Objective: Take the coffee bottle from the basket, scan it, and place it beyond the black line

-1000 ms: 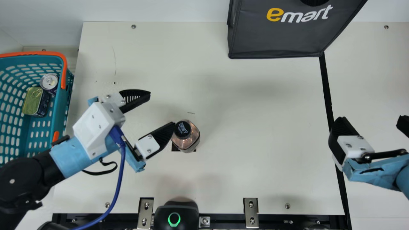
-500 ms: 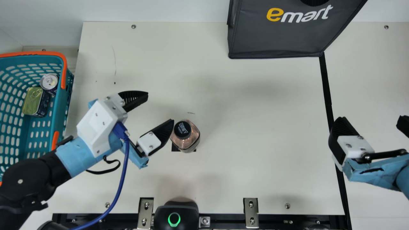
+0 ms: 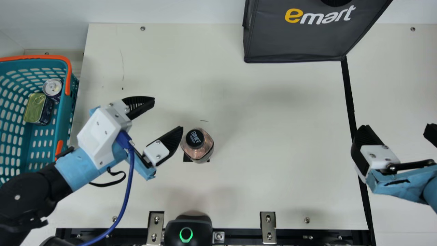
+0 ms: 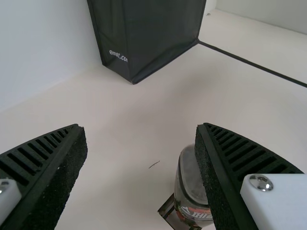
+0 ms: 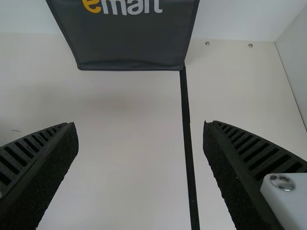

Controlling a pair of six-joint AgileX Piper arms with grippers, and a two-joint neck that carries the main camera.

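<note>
In the main view there is one basket (image 3: 64, 119) with one round can (image 3: 52, 87) and one rectangular tin (image 3: 35, 108) inside. Right of the basket are one coffee bottle (image 3: 202, 151), one bag (image 3: 293, 42), one black line (image 3: 349, 92) and two grippers: one left gripper (image 3: 168, 113), one right gripper (image 3: 397, 126). Toward the basket's lower right are two metal brackets (image 3: 152, 228).

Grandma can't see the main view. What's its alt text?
A coffee bottle stands on a cream table beside the open left claw. The open right claw is near the black line. At left, a teal basket holds two cans; at top, a dark bag.
</note>
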